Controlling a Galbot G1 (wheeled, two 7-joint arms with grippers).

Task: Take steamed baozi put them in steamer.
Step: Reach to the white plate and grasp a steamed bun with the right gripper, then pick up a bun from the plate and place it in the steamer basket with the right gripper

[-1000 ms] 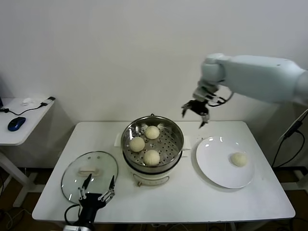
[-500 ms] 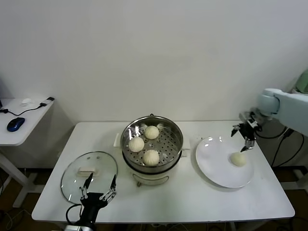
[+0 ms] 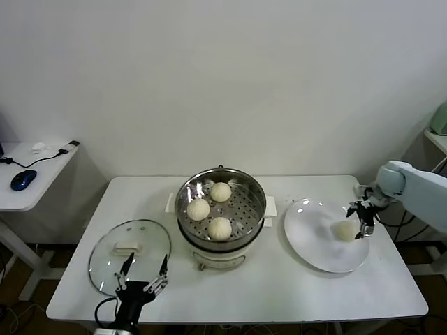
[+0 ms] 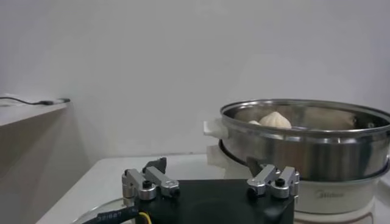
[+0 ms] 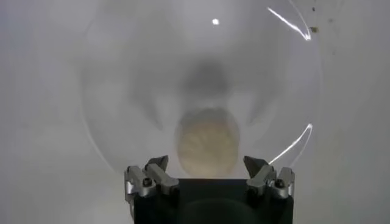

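Hovering right over the white plate [image 3: 314, 244], the right gripper [image 3: 362, 220] has its jaws spread wide with nothing in them, and the last baozi [image 3: 344, 230] sits on the plate just below and between the fingers, apparently not touched. Three other buns [image 3: 209, 208] are already lying on the perforated tray inside the steamer [image 3: 221, 241]. Down at the near table edge, the left gripper [image 3: 142, 273] is parked by the glass lid [image 3: 130, 247], jaws also wide and empty.
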